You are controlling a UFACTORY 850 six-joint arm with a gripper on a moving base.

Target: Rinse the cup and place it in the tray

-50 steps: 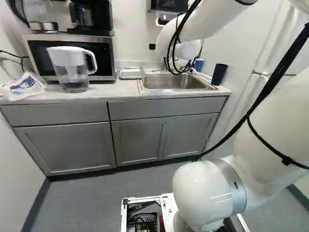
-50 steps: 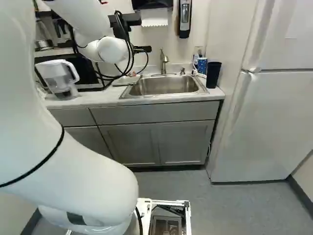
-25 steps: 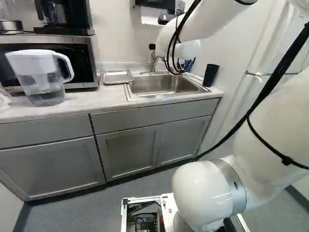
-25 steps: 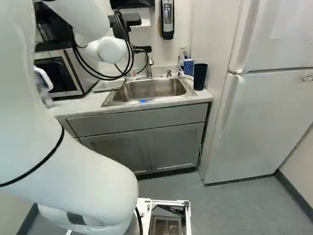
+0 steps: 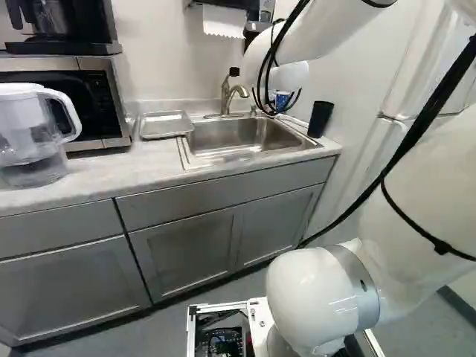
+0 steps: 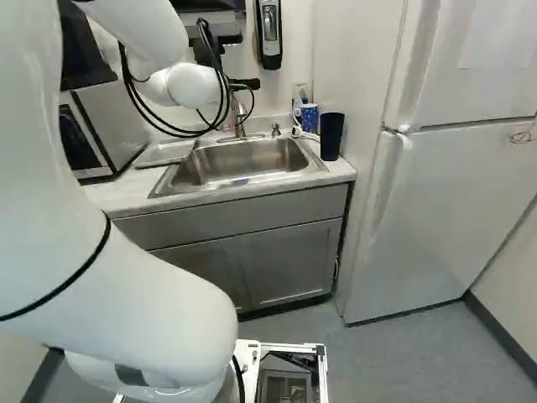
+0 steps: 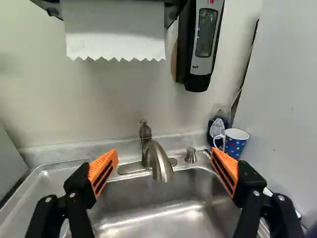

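Blue cup set at the sink's back corner, near the faucet, within easy reach of water.
The gripper's fingers are spread wide with nothing held, presumably so the cup can be admitted; the tray is placed beside the sink, perhaps for drips to be caught.

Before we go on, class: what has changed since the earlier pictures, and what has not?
The base has moved nearer the counter and turned right. The arm kept its pose; cup and tumbler still stand by the sink. The open gripper holds nothing.
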